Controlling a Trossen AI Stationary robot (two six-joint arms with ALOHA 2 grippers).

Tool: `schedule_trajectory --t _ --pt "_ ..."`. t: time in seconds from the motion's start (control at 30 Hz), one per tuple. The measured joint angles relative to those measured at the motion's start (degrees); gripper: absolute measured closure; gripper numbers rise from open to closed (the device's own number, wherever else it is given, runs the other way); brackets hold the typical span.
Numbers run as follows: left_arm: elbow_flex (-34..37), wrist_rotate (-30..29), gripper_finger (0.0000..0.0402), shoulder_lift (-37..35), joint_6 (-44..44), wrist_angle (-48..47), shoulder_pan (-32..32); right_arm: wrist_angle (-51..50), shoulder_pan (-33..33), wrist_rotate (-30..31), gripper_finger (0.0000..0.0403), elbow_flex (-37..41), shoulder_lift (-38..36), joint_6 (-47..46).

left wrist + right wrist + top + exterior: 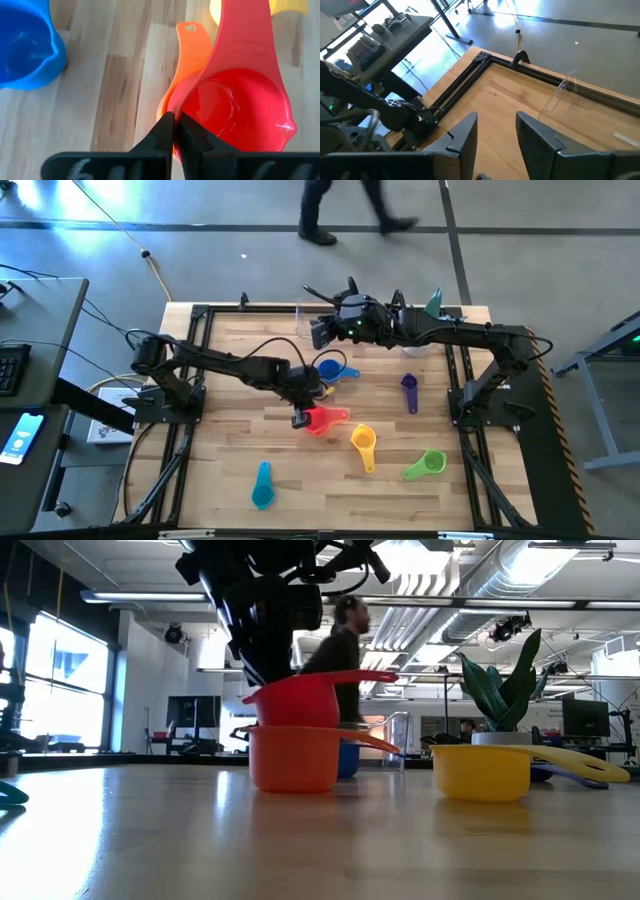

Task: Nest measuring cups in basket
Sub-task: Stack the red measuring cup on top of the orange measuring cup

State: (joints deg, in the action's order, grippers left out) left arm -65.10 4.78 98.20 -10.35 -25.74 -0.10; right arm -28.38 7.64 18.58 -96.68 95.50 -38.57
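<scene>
My left gripper (300,418) is shut on the red cup (326,420), which sits in the orange cup (295,755) near the table's middle. In the left wrist view the orange cup's handle (192,47) shows beside the red handle. The blue cup (335,370) stands just beyond them. The purple (409,390), yellow (364,445), green (425,465) and teal (262,485) cups lie apart on the table. My right gripper (495,135) hovers open over the far edge, near the clear basket (565,92). My left gripper pinches the red cup's bowl rim (175,116), on the side opposite the handle, with one finger (160,135) outside the bowl and the other (197,137) inside. It comes from above, pointing down. The red bowl (290,705) sits upright in the orange cup's mouth.
A potted plant (432,304) stands at the far right of the table, and black frame rails (190,360) run along its sides. A person (340,210) walks on the floor beyond the far edge. Bare wood lies along the near edge.
</scene>
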Motion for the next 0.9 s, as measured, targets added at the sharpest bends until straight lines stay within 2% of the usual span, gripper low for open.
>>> schedule_trajectory --t 0.9 --pt "0.0 0.5 0.0357 0.0 -0.1 -1.6 0.6 0.0 0.0 -0.1 0.0277 0.0 0.0 1.4"
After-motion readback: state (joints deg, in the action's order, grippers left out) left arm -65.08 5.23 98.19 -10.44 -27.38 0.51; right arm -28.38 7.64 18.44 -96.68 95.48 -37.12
